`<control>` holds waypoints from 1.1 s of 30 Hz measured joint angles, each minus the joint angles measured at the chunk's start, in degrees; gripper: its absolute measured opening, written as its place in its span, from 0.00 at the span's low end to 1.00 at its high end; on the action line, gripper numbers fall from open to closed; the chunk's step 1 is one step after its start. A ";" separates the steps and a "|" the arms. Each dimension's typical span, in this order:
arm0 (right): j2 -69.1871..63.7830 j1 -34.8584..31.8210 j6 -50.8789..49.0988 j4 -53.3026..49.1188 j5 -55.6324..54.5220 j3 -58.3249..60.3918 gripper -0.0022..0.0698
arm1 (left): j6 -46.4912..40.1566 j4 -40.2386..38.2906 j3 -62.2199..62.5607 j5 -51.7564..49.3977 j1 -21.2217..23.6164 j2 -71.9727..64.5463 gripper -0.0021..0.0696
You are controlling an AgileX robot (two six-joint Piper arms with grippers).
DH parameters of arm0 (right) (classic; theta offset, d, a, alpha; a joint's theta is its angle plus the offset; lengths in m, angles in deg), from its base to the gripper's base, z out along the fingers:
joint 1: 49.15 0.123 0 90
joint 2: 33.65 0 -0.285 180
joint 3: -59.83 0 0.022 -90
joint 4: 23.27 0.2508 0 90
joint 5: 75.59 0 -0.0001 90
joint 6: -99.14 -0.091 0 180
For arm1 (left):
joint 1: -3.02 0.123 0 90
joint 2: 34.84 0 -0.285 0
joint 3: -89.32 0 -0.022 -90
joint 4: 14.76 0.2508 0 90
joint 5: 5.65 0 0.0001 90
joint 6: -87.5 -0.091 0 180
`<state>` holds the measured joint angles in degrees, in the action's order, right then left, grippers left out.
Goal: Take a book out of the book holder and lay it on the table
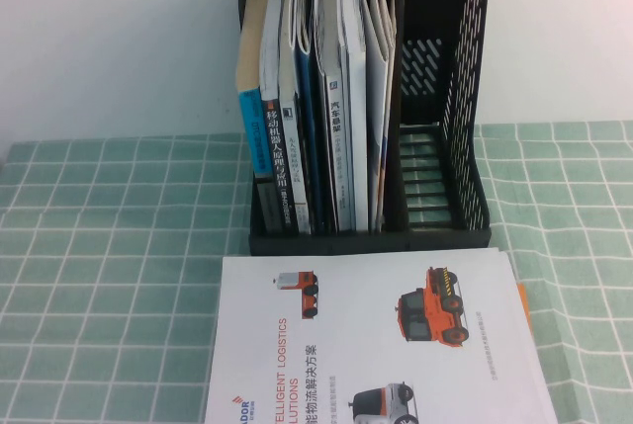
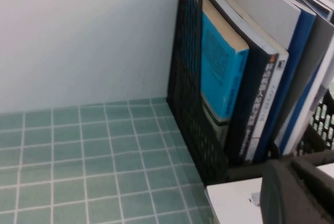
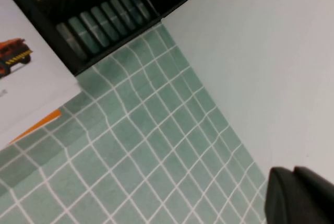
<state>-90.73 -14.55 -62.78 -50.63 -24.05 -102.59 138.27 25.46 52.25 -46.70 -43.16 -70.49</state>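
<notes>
Left gripper (image 2: 300,192): dark matte body at the frame edge of the left wrist view, jaws together on nothing, raised high near the holder's left wall; not in the high view.

Right gripper (image 3: 300,195): dark rounded tip over bare cloth to the right of the holder, jaws together, empty; not in the high view.

The book (image 1: 381,340): thin, glossy white brochure, flat on the table just in front of the holder, cover up, orange-red vehicles printed on it. An orange sliver shows past its right edge. The task appears done.

The table (image 1: 109,246): mint-green cloth with a white grid, soft and slightly rippled.

The book holder (image 1: 465,108): upright black plastic rack, perforated side walls; right compartment empty, left ones packed.

Thick blue-spined books (image 2: 224,72): paperbacks standing on end at the left, thin magazines leaning beside them.

Risks: a withdrawing arm could drag the slick brochure across the cloth, or clip the light rack and tip the leaning magazines.
</notes>
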 joint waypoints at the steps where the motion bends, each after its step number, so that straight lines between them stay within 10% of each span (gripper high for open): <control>1: 2.24 -0.06 -0.93 0.36 -0.64 2.02 0.03 | 0.62 1.44 0.00 0.00 0.00 0.00 0.03; 17: 39.81 -0.28 -7.16 20.57 -12.18 38.93 0.03 | 1.22 10.47 -6.50 14.93 -0.09 0.08 0.03; 33: 45.50 -0.28 -7.57 21.61 -14.71 40.31 0.03 | 5.46 10.89 -9.27 19.61 -0.22 0.08 0.03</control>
<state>-45.23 -14.83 -70.35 -29.02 -38.76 -62.28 143.74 36.35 42.99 -27.08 -43.38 -70.40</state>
